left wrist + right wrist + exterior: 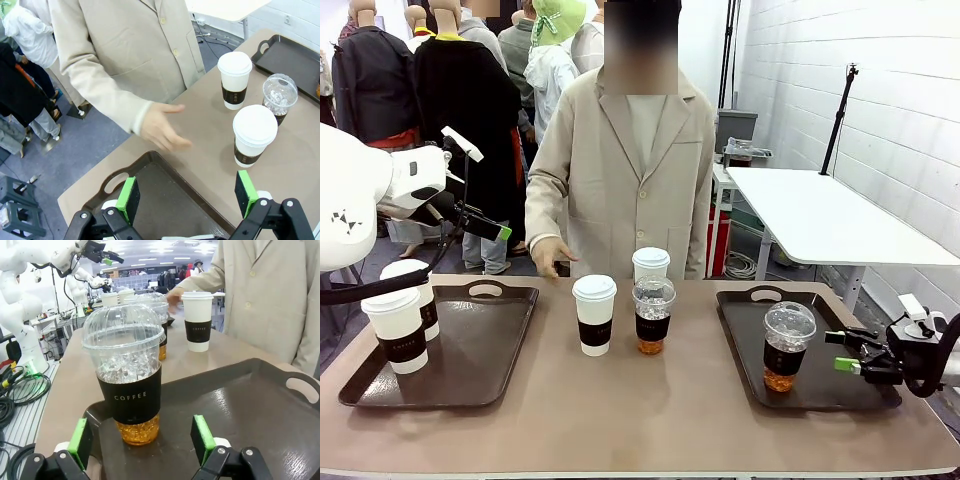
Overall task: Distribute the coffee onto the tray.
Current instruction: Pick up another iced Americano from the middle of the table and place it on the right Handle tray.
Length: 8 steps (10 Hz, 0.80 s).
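Observation:
Two white lidded coffee cups stand on the left tray. On the bare table between the trays stand two more white cups and a clear dome-lidded cup. Another clear cup of amber drink stands on the right tray. My right gripper is open just right of it, not touching; in the right wrist view the cup stands just ahead of the open gripper. My left gripper hangs open and holds nothing above the left tray's far end.
A person in a beige coat stands at the far edge, one hand held over the table near the left tray's handle. A white side table stands at the back right. Bare tabletop lies in front of the middle cups.

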{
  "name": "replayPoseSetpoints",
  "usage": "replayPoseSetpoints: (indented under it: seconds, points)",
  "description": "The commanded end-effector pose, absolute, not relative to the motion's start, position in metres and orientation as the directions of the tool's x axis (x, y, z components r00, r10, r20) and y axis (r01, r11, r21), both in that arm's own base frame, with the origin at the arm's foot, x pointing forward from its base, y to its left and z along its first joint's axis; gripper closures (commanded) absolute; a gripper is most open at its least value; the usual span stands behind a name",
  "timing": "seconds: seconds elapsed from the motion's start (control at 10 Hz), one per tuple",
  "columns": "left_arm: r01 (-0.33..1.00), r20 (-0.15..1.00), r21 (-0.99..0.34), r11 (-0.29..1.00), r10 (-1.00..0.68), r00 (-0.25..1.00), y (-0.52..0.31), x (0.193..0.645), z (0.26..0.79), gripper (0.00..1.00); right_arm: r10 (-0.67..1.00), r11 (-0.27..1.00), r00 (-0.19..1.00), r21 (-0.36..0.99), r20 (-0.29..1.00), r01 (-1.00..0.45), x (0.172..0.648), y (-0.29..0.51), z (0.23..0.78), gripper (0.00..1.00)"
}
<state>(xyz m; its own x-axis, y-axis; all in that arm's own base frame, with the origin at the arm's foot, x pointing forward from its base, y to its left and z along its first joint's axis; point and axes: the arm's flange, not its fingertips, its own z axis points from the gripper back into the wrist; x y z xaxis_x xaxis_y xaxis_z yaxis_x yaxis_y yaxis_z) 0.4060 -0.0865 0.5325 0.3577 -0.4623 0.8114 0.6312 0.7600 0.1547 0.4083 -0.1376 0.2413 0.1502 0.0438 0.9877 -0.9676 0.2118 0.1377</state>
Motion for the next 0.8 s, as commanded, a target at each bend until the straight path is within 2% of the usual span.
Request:
replayPoseSetpoints:
  seconds: [0.0,0.7]
  points:
    - [0.629,0.806,0.156,0.761,-0.467,0.364,-0.086,0.405,0.533,0.00,0.054,0.219,0.153,0.138,0.987,-0.966,0.415,-0.141,0.253,0.00]
    - [0.629,0.806,0.156,0.761,-0.467,0.364,-0.086,0.405,0.533,0.00,0.309,0.249,0.163,0.086,0.937,-0.965,0.475,-0.124,0.363,0.00]
